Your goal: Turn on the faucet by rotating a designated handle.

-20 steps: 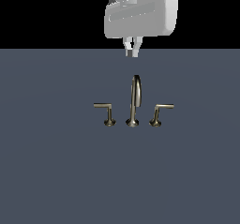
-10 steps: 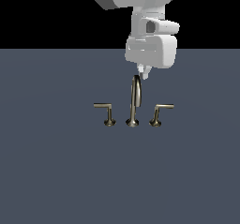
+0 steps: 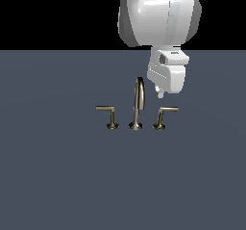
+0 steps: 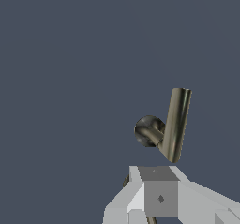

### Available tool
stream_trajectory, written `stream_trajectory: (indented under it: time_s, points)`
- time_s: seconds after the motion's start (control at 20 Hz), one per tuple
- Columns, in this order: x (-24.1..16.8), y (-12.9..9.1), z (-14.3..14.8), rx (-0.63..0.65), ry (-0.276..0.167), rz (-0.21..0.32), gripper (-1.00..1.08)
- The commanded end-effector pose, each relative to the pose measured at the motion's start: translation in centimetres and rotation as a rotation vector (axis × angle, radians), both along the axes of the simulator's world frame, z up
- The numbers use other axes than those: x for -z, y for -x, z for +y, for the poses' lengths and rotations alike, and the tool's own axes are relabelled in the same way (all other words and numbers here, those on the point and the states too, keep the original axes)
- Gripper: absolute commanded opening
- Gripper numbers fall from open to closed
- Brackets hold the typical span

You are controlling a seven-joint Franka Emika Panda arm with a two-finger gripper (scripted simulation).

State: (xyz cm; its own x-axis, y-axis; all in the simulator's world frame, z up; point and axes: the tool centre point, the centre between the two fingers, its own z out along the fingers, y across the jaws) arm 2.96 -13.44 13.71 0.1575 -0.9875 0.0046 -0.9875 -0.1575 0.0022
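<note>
The brass faucet has a tall arched spout (image 3: 138,104) in the middle and an L-shaped lever on each side. The handle (image 3: 163,114), with its leaning stem, stands on the exterior view's right; its thin arm points right. The other lever (image 3: 108,114) has an upright stem. My gripper (image 3: 159,94) hangs just above and behind the handle, apart from it, fingers together and holding nothing. In the wrist view the handle (image 4: 176,124) and its flared base (image 4: 147,130) lie just beyond the grey gripper (image 4: 159,197).
The faucet stands on a flat dark blue-grey surface (image 3: 57,176) that fills the lower part of the scene. The spout rises just beside the gripper, on the exterior view's left of it. The white arm (image 3: 158,17) comes down from above.
The arm has come down and shifted toward the exterior view's right, from above the spout to just over the leaning-stem handle. The faucet parts have not moved.
</note>
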Motion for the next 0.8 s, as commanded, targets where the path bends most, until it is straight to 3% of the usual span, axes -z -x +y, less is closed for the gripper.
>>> stream_trajectory:
  time_s: [0.0, 0.35, 0.75]
  points:
    - [1.4, -0.6, -1.3, 0.059, 0.000, -0.001, -1.00]
    - [4.0, -1.4, -3.8, 0.165, -0.002, -0.002, -1.00]
    - [4.6, -1.5, -4.5, 0.193, -0.004, -0.002, -1.00]
